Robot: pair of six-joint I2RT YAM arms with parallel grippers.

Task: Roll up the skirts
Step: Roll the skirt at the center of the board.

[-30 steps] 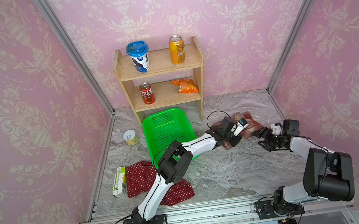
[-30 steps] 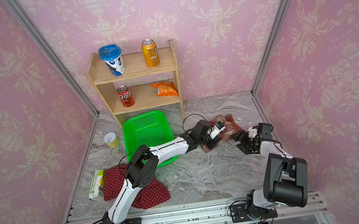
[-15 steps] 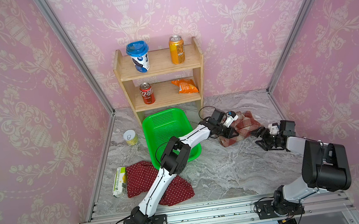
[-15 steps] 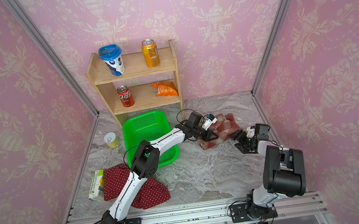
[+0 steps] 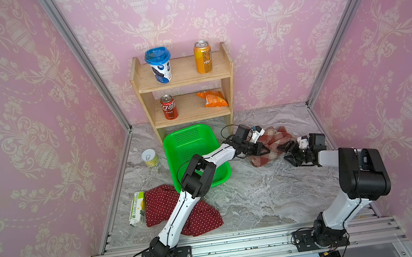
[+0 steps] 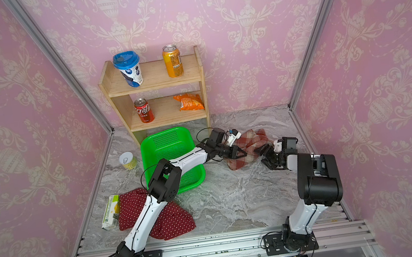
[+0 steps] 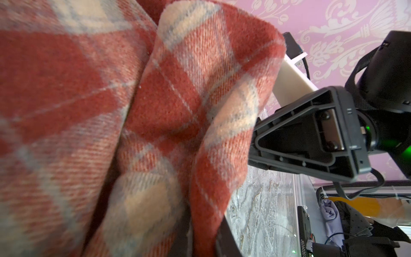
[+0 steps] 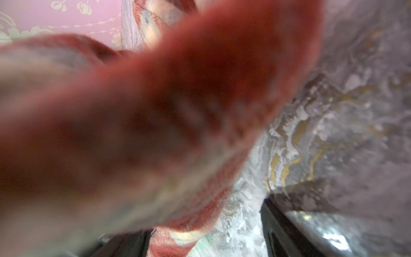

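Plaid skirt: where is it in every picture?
Top view: the plaid skirt lies bunched on the table, right of the green basket.
Top view: the skirt is again right of the basket.
Left wrist: it fills most of the picture, close up.
Right wrist: a blurry red fold, very near.
Shared landmark: the grey marble table.

Plaid skirt (image 6: 252, 142) — left pincer (image 6: 242, 154) clamps edge, right pincer (image 6: 263, 156) spread.

It was a staged robot test cell, not a real room: pink wallpaper panels (image 5: 279, 16) stood in aluminium framing (image 5: 80, 56) around a marble-print tabletop (image 5: 262, 194), with a wooden shelf (image 5: 184, 74) at the far wall and robot arms (image 5: 178, 216) bolted to a near rail (image 5: 242, 248).
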